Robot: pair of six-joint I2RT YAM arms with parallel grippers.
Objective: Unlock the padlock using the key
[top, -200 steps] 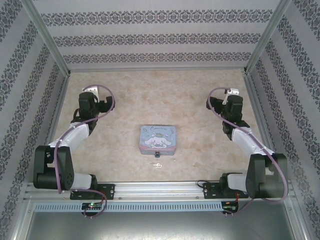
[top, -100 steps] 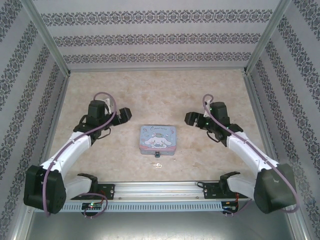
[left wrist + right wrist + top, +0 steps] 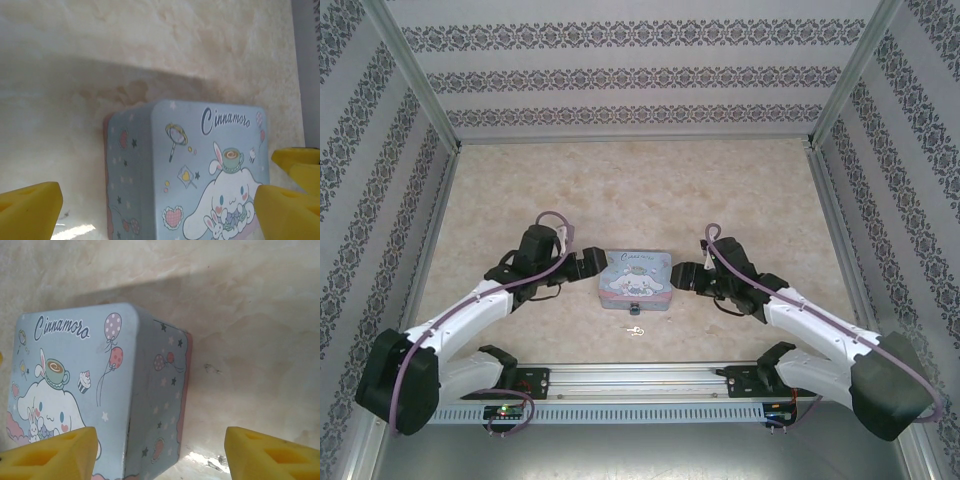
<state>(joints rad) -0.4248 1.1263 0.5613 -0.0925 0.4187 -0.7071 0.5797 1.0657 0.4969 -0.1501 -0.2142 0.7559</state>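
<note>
Key (image 3: 636, 330) lies on the tabletop (image 3: 520, 190), just in front of the tin (image 3: 635, 278); padlock (image 3: 636, 307) sits at the tin's front wall. Left hand (image 3: 588, 267) is close beside the tin's left side, right hand (image 3: 683, 277) beside its right. Bare tabletop all round. Left hand spread wide, right hand part open, both gripping nothing.

Smooth pale-blue printed tin (image 3: 635, 277) with soft sheen, matt mottled stone-look desk (image 3: 620, 190), tiny shiny metal key (image 3: 636, 330), left tool (image 3: 160, 212) with matt yellow plastic-looking pads (image 3: 31, 209), brushed metal near rail (image 3: 640, 378)
</note>
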